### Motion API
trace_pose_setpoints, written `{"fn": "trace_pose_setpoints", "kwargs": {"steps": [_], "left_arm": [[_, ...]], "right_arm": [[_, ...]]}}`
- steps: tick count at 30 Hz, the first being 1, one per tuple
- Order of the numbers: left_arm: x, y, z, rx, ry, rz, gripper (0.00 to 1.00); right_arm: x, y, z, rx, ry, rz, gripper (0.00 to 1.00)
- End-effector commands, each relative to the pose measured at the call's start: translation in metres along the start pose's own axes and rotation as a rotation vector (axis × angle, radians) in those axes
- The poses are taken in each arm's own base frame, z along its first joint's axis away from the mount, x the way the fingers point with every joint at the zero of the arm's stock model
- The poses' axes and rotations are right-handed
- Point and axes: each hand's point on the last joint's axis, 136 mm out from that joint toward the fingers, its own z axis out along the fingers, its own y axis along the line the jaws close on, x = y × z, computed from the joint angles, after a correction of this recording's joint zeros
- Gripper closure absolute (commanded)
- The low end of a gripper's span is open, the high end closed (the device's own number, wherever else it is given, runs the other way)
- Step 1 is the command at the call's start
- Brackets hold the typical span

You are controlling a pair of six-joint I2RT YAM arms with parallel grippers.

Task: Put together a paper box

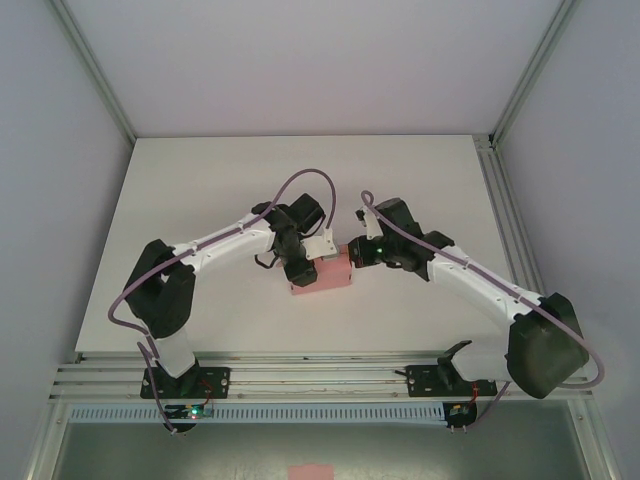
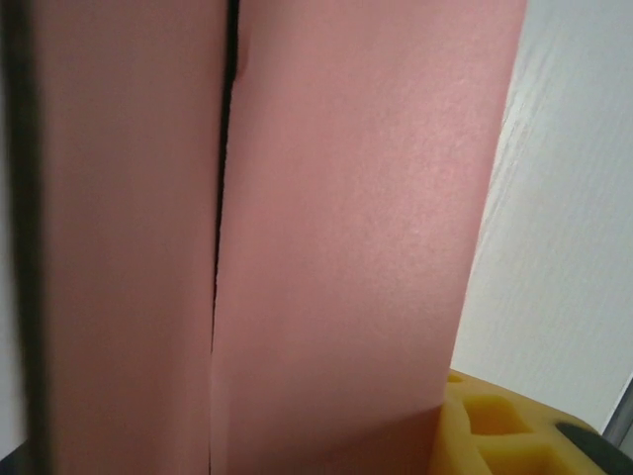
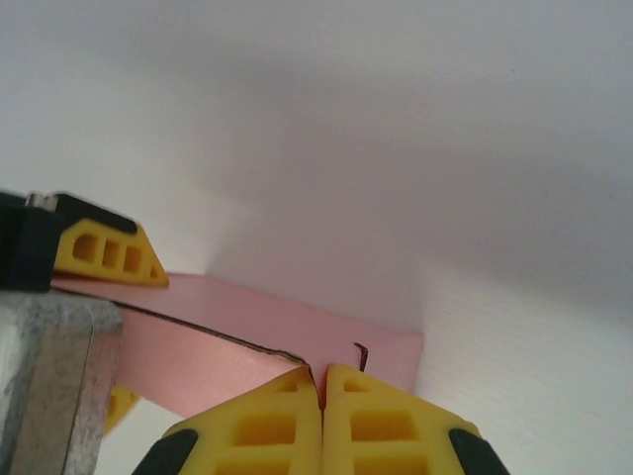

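Observation:
The pink paper box [image 1: 325, 274] lies mid-table as a small folded rectangular shape between both arms. My left gripper [image 1: 302, 266] clamps it from the left. In the left wrist view the pink card [image 2: 336, 247] lies between the fingers, with a dark seam down it and one yellow finger [image 2: 495, 426] at the lower right. In the right wrist view the left gripper's yellow fingers [image 3: 104, 252] sit above and below the box [image 3: 247, 332]. My right gripper [image 3: 322, 384] is shut, its yellow tips pinched on the box's near edge where a flap seam runs in.
The white table [image 1: 200, 200] has free room around the box on all sides. Grey enclosure walls and metal frame posts [image 1: 495, 140] border it. A rail [image 1: 320, 385] carries the arm bases at the near edge. A small cropped pink rectangle [image 1: 309, 471] lies below the table.

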Motion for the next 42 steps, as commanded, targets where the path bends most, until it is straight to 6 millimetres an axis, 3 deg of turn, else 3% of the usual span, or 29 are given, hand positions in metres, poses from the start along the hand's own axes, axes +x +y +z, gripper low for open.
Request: {"fn": "trace_pose_setpoints", "kwargs": {"steps": [1, 7, 11, 14, 22, 25, 34, 42], "left_arm": [[-0.033, 0.016, -0.003, -0.073, -0.098, -0.023, 0.58], [-0.034, 0.020, -0.001, -0.084, -0.102, -0.025, 0.58], [-0.033, 0.022, 0.003, -0.085, -0.093, -0.043, 0.58], [-0.035, 0.021, 0.003, -0.082, -0.101, -0.060, 0.57], [-0.045, 0.026, -0.010, -0.109, -0.123, -0.101, 0.51], [-0.049, 0.024, -0.016, -0.104, -0.141, -0.115, 0.40], [-0.055, 0.021, -0.044, -0.124, -0.170, -0.141, 0.28], [-0.040, 0.029, -0.059, -0.211, -0.133, -0.198, 0.23]], "right_arm": [[0.003, 0.026, 0.000, -0.101, -0.035, 0.154, 1.00], [0.030, 0.000, 0.012, -0.013, -0.025, 0.051, 1.00], [0.060, -0.034, 0.024, 0.093, -0.005, -0.015, 1.00], [0.071, -0.040, 0.029, 0.092, -0.031, -0.052, 1.00], [0.065, -0.045, 0.014, 0.209, -0.162, -0.204, 1.00], [0.064, -0.051, 0.013, 0.264, -0.178, -0.192, 1.00], [0.042, -0.031, -0.007, 0.324, -0.258, -0.182, 1.00], [0.038, -0.030, -0.005, 0.400, -0.226, -0.175, 1.00]]}}
